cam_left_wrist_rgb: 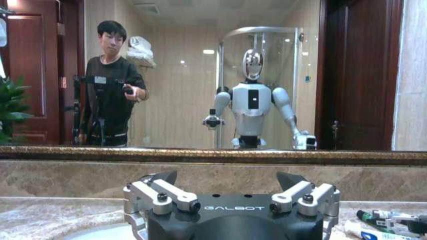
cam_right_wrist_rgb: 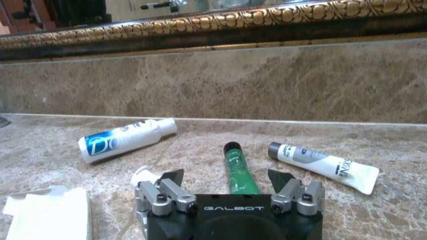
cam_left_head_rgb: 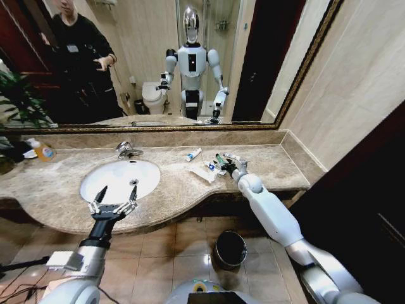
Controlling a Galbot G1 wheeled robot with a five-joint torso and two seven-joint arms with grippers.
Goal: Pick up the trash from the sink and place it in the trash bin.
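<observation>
The trash lies on the marble counter to the right of the white sink (cam_left_head_rgb: 120, 179), not in it. My right gripper (cam_right_wrist_rgb: 227, 176) is open and low over the counter, with a small green tube (cam_right_wrist_rgb: 238, 170) lying between its fingers. Beside it lie a white tube with blue marks (cam_right_wrist_rgb: 127, 139), a white tube with a dark cap (cam_right_wrist_rgb: 323, 165) and a paper packet (cam_right_wrist_rgb: 47, 215). In the head view the right gripper (cam_left_head_rgb: 226, 166) is at this pile. My left gripper (cam_left_head_rgb: 118, 190) hangs open over the sink's front rim. The trash bin (cam_left_head_rgb: 230, 249) stands on the floor below the counter.
A chrome faucet (cam_left_head_rgb: 126, 150) stands behind the basin. A bottle of orange liquid (cam_left_head_rgb: 43, 150) is at the counter's far left, next to a plant. The gold-framed mirror (cam_left_head_rgb: 190, 126) and backsplash close off the back. A wall bounds the counter's right end.
</observation>
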